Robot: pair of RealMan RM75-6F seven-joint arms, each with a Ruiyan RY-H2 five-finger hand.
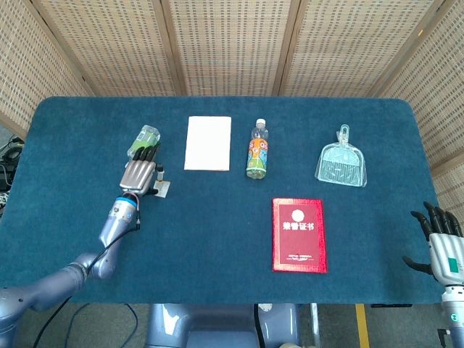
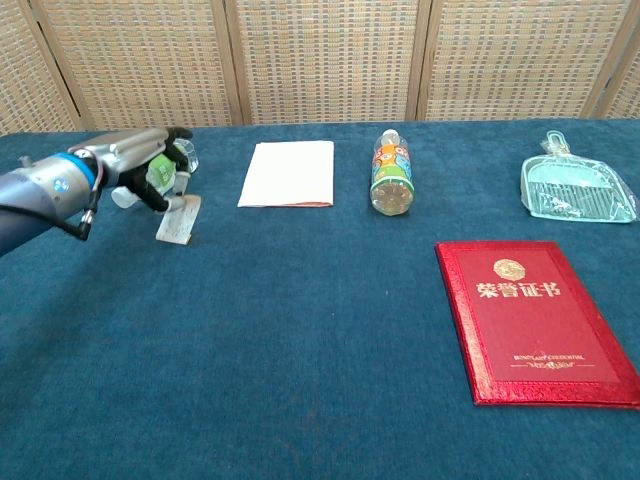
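Note:
My left hand point(image 1: 141, 175) point(image 2: 148, 170) is raised above the blue table point(image 1: 217, 217) at the left. It pinches a small flat card point(image 1: 162, 189) point(image 2: 178, 219), which hangs down from the fingers with a pale side showing. Just behind the hand lies a green-labelled bottle point(image 1: 145, 135) point(image 2: 160, 172), partly hidden by the fingers. My right hand point(image 1: 441, 243) hangs off the table's right front corner with fingers spread, holding nothing; the chest view does not show it.
A white sheet point(image 1: 208, 143) point(image 2: 288, 173) lies at the back centre, with a colourful bottle point(image 1: 257, 150) point(image 2: 391, 172) on its side beside it. A clear dustpan point(image 1: 342, 161) point(image 2: 575, 188) sits back right. A red certificate booklet point(image 1: 298, 234) point(image 2: 530, 318) lies front right.

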